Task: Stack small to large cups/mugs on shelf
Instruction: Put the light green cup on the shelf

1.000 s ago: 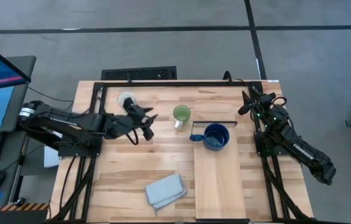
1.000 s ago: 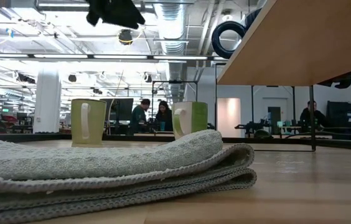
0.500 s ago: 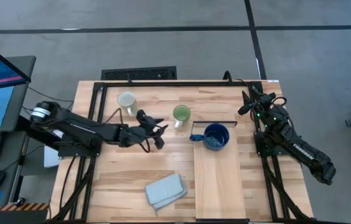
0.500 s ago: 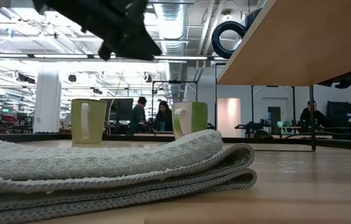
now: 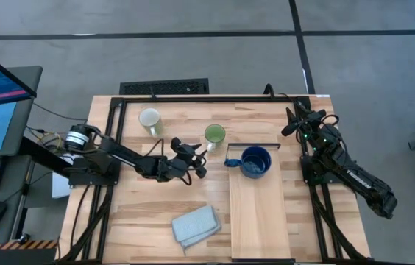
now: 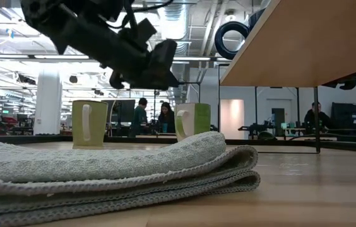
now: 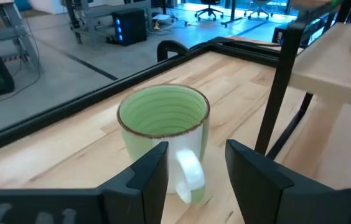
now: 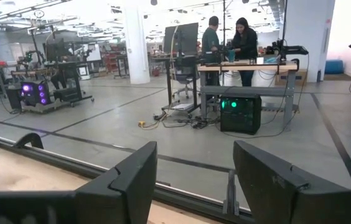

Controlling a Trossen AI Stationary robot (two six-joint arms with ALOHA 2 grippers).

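Note:
The light green mug (image 5: 215, 135) stands upright on the tabletop just off the shelf's far end, its white handle (image 7: 188, 174) turned toward my left gripper. My left gripper (image 5: 197, 159) is open, hangs above the table just short of that handle, and touches nothing; it also shows in the low view (image 6: 149, 63). The cream mug (image 5: 149, 119) stands at the far left. The dark blue mug (image 5: 256, 162) stands on the light-wood shelf (image 5: 255, 213) near its far end. My right gripper (image 5: 296, 122) waits open at the table's far right edge.
A folded grey-blue cloth (image 5: 195, 224) lies near the front edge, left of the shelf. The shelf's dark metal leg (image 7: 281, 93) stands close beside the green mug. A black frame rail (image 5: 193, 98) runs around the table. People stand in the room behind.
My left gripper has gone from beside the cream mug toward the table's right edge and down, ending close to the green mug's handle. The mugs and cloth have stayed in place.

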